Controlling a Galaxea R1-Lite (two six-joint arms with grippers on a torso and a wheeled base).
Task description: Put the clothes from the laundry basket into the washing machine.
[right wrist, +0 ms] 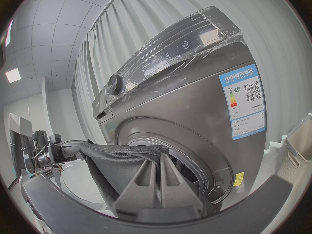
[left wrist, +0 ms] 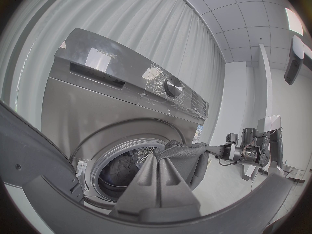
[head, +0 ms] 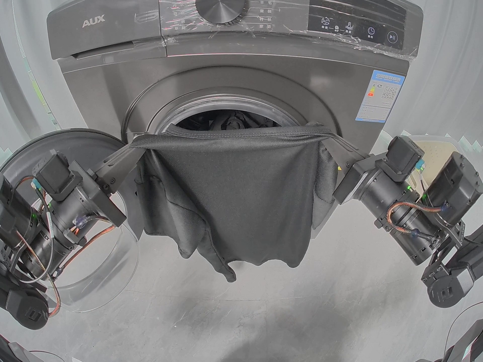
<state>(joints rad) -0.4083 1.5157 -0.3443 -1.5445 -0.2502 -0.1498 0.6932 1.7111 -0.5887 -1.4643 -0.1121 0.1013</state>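
Observation:
A dark grey garment hangs stretched between my two grippers, right in front of the washing machine's round opening. My left gripper is shut on the garment's left top corner, my right gripper on its right top corner. The taut top edge runs across the middle of the opening. Dark clothes lie inside the drum. In the left wrist view my left gripper pinches the cloth. In the right wrist view my right gripper pinches the garment.
The machine's door hangs open at the left, behind my left arm. A pale laundry basket stands at the right, behind my right arm. Grey floor lies open below the hanging garment. Curtains hang behind the machine.

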